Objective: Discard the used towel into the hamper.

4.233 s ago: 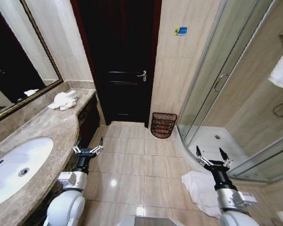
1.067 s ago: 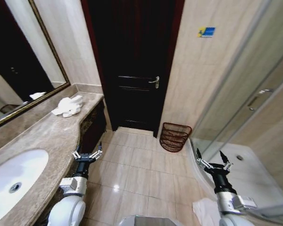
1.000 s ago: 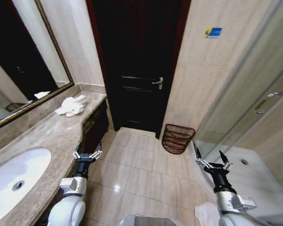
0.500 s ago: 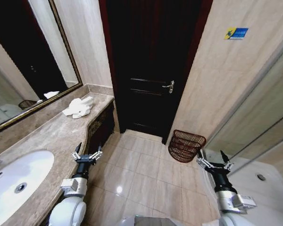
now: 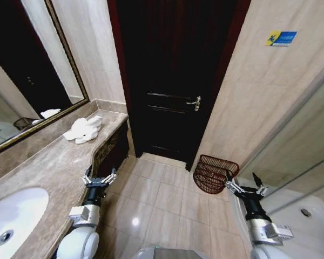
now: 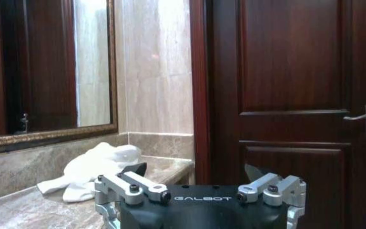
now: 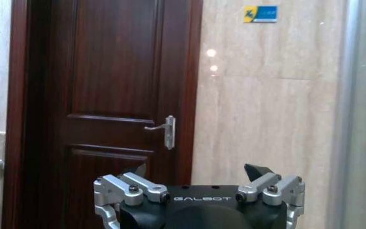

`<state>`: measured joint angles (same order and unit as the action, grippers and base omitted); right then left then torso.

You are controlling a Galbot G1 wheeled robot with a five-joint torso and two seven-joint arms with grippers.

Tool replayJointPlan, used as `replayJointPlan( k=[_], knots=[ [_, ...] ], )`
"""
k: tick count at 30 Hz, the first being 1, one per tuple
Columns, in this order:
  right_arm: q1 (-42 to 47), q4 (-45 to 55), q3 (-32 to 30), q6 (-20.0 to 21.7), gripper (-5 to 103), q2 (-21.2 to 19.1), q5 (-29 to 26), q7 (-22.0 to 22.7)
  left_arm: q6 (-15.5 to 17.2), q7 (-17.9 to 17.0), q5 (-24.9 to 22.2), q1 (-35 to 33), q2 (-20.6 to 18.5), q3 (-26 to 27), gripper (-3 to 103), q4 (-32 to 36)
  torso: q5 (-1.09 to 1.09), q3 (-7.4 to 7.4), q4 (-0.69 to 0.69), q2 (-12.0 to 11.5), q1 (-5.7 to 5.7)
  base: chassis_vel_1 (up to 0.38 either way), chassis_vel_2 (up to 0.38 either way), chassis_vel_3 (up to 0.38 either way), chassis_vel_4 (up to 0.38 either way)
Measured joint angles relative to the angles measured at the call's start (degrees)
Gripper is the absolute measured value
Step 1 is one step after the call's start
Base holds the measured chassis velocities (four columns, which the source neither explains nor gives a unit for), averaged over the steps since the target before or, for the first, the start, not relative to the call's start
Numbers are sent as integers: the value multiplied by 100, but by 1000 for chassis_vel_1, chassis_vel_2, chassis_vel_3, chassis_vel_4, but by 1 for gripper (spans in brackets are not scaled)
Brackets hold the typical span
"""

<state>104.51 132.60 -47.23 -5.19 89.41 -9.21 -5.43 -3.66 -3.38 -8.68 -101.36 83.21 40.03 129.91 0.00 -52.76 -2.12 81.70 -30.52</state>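
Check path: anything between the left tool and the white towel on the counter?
Nothing visible. The left tool hangs open beside the counter edge, and the towel lies farther back on bare marble. The hamper stands across the floor by the right tool.

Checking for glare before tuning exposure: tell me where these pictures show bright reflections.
Head view: a small bright glare spot on the floor tiles, between the open left pincer and open right pincer. Right wrist view: two light spots on the glossy wall beside the door.

A crumpled white towel (image 5: 83,129) lies on the counter; the wicker hamper (image 5: 215,174) stands on the floor.
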Motion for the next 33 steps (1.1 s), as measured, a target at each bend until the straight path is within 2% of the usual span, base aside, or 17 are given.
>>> replayJointPlan(
  k=[11, 14, 17, 33],
  knots=[
    [-117, -40, 42, 47, 100, -1, 31, -36, -4, -33, -1, 37, -4, -2, 100, -56, 3, -1, -1, 0, 0, -77, 171, 175, -92],
    [-116, -46, 43, 47, 100, 1, 45, -43, -11, -50, -3, 39, -2, 0, 100, -73, -3, 0, 1, 0, 0, -76, 197, 213, -51],
    [-116, -47, 48, 47, 100, 3, 56, -47, -20, -58, -3, 48, 2, 4, 100, -84, 2, 0, 0, 0, 0, -47, 238, 213, -55],
    [-133, -34, 53, 62, 100, -18, 69, -48, -117, -60, 5, 36, 62, 20, 100, -108, 1, 0, 0, 0, 1, -6, 241, 242, -9]
  ],
)
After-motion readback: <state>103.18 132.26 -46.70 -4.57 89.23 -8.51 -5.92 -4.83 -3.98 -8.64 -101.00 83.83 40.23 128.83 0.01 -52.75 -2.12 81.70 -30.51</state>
